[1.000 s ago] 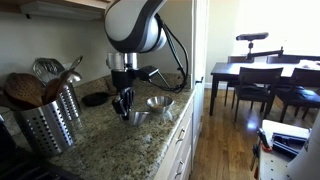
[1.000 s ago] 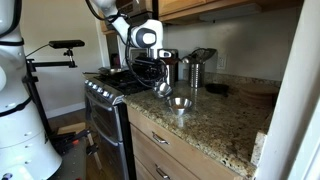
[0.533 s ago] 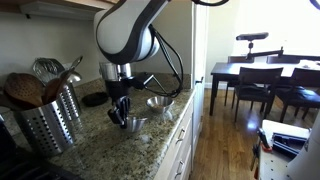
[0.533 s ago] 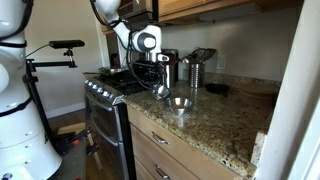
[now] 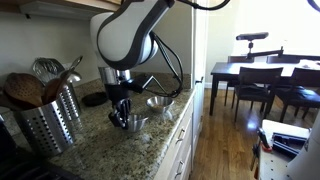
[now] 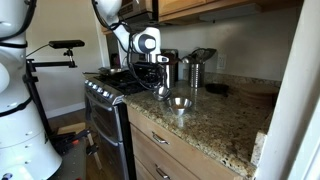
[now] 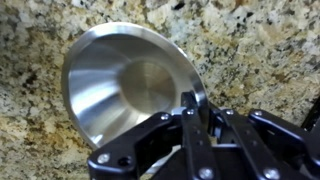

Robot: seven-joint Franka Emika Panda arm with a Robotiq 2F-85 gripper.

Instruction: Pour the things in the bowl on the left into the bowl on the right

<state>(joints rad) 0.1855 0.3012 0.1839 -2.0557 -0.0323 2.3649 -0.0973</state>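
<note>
Daylight from a blown-out window [image 5: 262, 22] leaves the foreground dim; the steel bowl [image 7: 130, 85] glares, slightly blurred.

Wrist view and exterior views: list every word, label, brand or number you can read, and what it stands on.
None can be read. The steel bowl, granite counter, utensil holder and robot arm show no lettering; the stove front is too small to tell.
</note>
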